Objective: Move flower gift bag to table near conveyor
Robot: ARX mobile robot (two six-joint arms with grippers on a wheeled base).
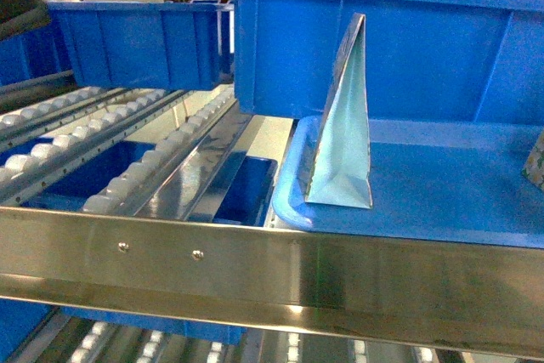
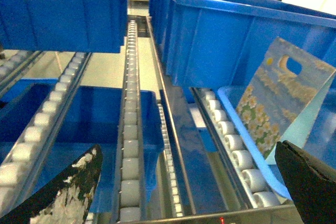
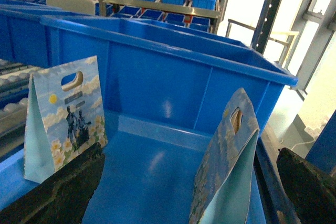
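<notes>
Flower gift bag (image 1: pixel 344 138), thin paper, triangular w/ pale-blue side, stands upright in a shallow blue plastic tray (image 1: pixel 442 201) on the steel conveyor (image 1: pixel 153 159), near tray's left rim; apex up. Second floral bag (image 3: pixel 226 166) stands well apart. Deep blue bin (image 1: pixel 408 48) just behind. Both pincers spread, holding nothing.

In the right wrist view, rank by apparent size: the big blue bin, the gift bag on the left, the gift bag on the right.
1. Big blue bin, clearly largest.
2 and 3. Left gift bag and right gift bag look alike in size; the right one is nearer and cut off below, so no ranking.
</notes>
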